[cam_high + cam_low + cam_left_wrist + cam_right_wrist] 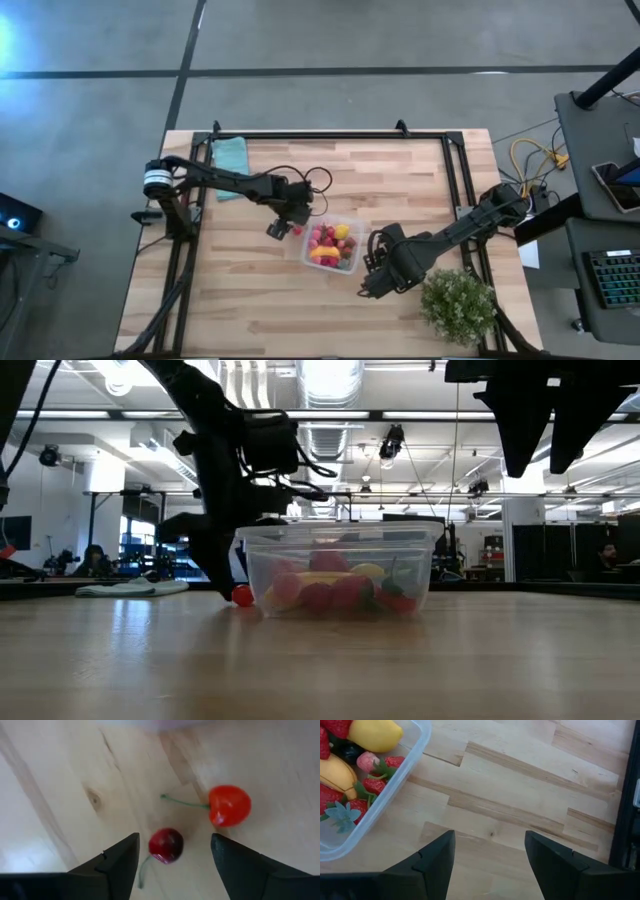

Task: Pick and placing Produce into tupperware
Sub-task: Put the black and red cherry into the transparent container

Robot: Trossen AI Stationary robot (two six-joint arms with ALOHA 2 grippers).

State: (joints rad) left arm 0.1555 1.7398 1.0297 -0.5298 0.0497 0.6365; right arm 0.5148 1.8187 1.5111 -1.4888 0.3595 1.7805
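2 cherries loose: a dark cherry (166, 845) and a red cherry (229, 805) on the table (400, 180), just beside the tub (348, 222).
Nearer arm: left gripper (172, 857), fingers apart, straddling the dark cherry.
Waiting arm: right gripper (489, 855), fingers apart, beside the tub's other side.

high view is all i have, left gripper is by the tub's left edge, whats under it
Observer: The left wrist view shows two cherries by the open fingers of the left gripper: a dark red cherry near the middle of the gap and a bright red cherry farther on.
Operator: are they on the table or in the tub
Observer: On the wooden table, outside the tupperware; the low view shows a red piece on the wood beside its wall.
Operator: and the right gripper
Observer: The right gripper is open over bare wood beside the tub, holding nothing.
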